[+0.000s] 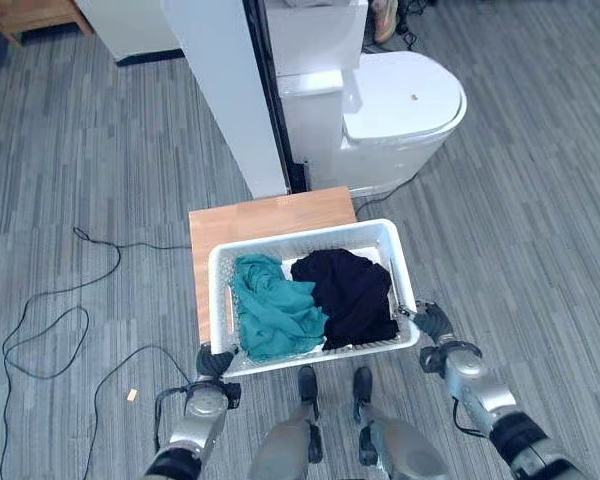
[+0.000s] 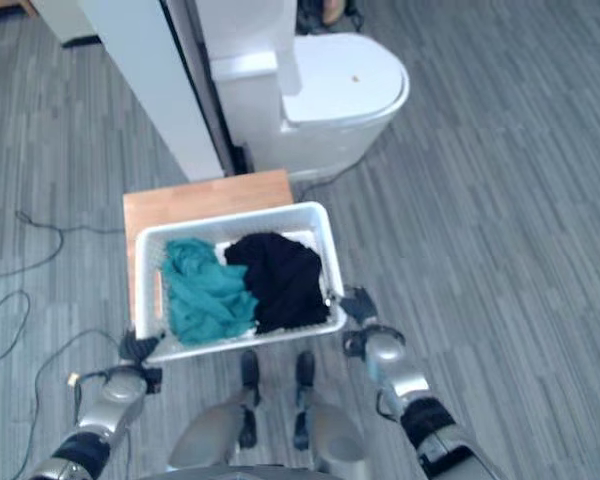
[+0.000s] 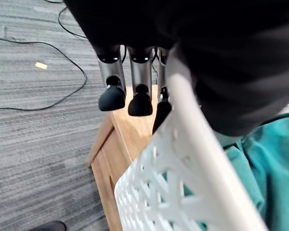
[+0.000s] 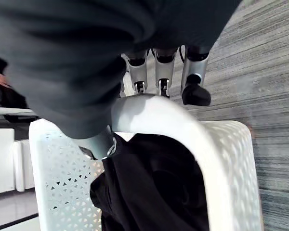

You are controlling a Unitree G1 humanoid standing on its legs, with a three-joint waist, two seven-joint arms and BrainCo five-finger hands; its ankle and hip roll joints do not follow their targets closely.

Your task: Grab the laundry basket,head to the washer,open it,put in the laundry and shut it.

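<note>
Grey, streaked plank-pattern floor [image 1: 520, 220] spread under everything. A smooth, glossy white rounded appliance [image 1: 380, 110] stood beyond, beside a tall flat white panel [image 1: 225, 90]. Nearer the robot sat a low rectangular wooden table [image 1: 265, 215] with a warm, fine-grained top. Above it, held up by both hands and reaching past the near edge, was the white plastic laundry basket [image 1: 305, 245], rectangular with rounded corners, a thick smooth rim and walls pierced in a triangular lattice. Inside lay two crumpled cloths side by side and touching: a teal garment [image 1: 272, 305] on the robot's left, softly wrinkled, and a black garment [image 1: 350, 295] on the right, matte and bunched.

The left hand [image 1: 216, 360] sat at the basket's near left corner, its fingers [image 3: 139, 98] reaching down the outside of the wall and the dark cover lying over the rim. The right hand [image 1: 432, 322] clasped the right rim, fingers [image 4: 195, 89] curled over the outside and the thumb [image 4: 98, 144] inside the basket against the black cloth. A thin black cable [image 1: 50, 330] looped on the floor to the left, near a small tan scrap [image 1: 132, 395].
</note>
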